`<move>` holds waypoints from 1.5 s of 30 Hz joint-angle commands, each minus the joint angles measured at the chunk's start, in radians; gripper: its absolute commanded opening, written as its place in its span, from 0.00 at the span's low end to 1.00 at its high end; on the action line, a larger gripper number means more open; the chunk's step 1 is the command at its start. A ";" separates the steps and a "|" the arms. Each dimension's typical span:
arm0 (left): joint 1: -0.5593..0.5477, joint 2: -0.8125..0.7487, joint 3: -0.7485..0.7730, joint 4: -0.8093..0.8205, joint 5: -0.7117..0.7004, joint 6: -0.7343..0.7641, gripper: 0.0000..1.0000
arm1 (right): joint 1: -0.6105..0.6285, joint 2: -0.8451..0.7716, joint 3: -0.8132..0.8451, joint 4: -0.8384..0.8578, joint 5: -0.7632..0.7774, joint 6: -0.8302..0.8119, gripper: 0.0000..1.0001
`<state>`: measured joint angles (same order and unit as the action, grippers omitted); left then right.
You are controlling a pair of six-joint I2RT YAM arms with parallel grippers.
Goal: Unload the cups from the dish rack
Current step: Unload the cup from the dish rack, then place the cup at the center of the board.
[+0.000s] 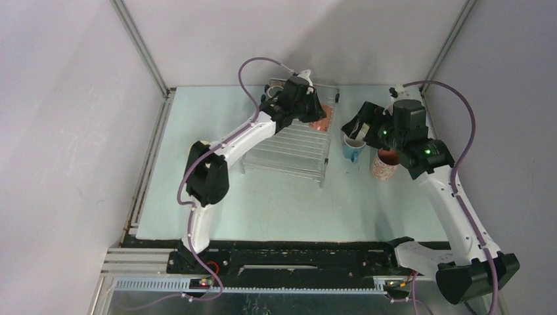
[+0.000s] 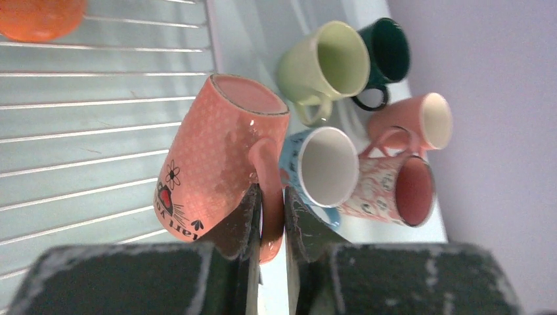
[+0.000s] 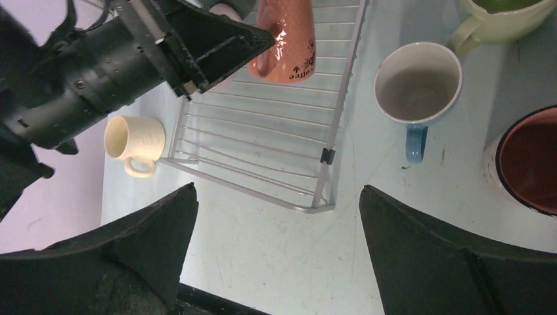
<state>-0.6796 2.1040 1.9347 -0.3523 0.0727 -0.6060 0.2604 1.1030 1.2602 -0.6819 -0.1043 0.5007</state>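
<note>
I am noting a pale counter (image 1: 282, 197) carrying everything. The dish rack (image 1: 289, 147) is lying flat at its far middle, with most of its wires showing bare.

My left tool (image 2: 270, 197) is reaching over the rack's far right end and is clenching the handle of a salmon dotted mug (image 2: 217, 151), one finger on each side of the handle. That mug is hanging tilted over the rack's right edge; I cannot tell whether it is touching the wires. My right tool (image 3: 276, 190) is hovering over the counter just right of the rack, its jaws spread wide and gripping nothing.

An orange mug (image 2: 39, 16) is sitting on the rack's wires, only partly in the left wrist view. Off the rack to its right, five mugs are standing close together on the counter: a pale green mug (image 2: 325, 65), a dark teal mug (image 2: 387, 52), a plain pink mug (image 2: 420, 121), a blue mug (image 3: 417, 85) with a white inside, and a patterned pink mug (image 2: 394, 190) beside it. A cream mug (image 3: 134, 141) is standing upright on the counter off the rack's left side.
</note>
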 commanded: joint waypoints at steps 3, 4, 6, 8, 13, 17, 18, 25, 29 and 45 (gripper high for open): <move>0.036 -0.171 -0.076 0.155 0.152 -0.193 0.00 | -0.003 -0.004 -0.105 0.230 -0.010 -0.029 1.00; 0.042 -0.183 -0.083 0.155 0.165 -0.210 0.00 | 0.008 -0.008 -0.133 0.268 0.012 -0.041 1.00; 0.054 -0.210 -0.100 0.156 0.189 -0.245 0.00 | 0.044 -0.015 -0.186 0.343 0.082 -0.072 1.00; 0.067 -0.237 -0.117 0.156 0.209 -0.276 0.00 | 0.085 -0.019 -0.240 0.424 0.164 -0.110 1.00; 0.093 -0.300 -0.148 0.145 0.248 -0.328 0.00 | 0.139 -0.026 -0.391 0.666 0.268 -0.202 1.00; 0.101 -0.334 -0.168 0.142 0.269 -0.360 0.00 | 0.207 0.009 -0.462 0.874 0.322 -0.294 0.99; 0.103 -0.338 -0.170 0.142 0.274 -0.365 0.00 | 0.220 0.022 -0.472 0.928 0.324 -0.316 0.97; 0.111 -0.358 -0.198 0.181 0.313 -0.442 0.00 | 0.316 0.115 -0.548 1.237 0.390 -0.464 0.97; 0.112 -0.366 -0.212 0.198 0.330 -0.475 0.00 | 0.353 0.191 -0.555 1.363 0.435 -0.539 0.98; 0.129 -0.423 -0.273 0.253 0.388 -0.558 0.00 | 0.395 0.411 -0.552 1.786 0.602 -0.789 0.95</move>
<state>-0.5591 1.7729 1.6646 -0.1944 0.4084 -1.1259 0.6392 1.4883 0.7086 0.9203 0.4107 -0.1722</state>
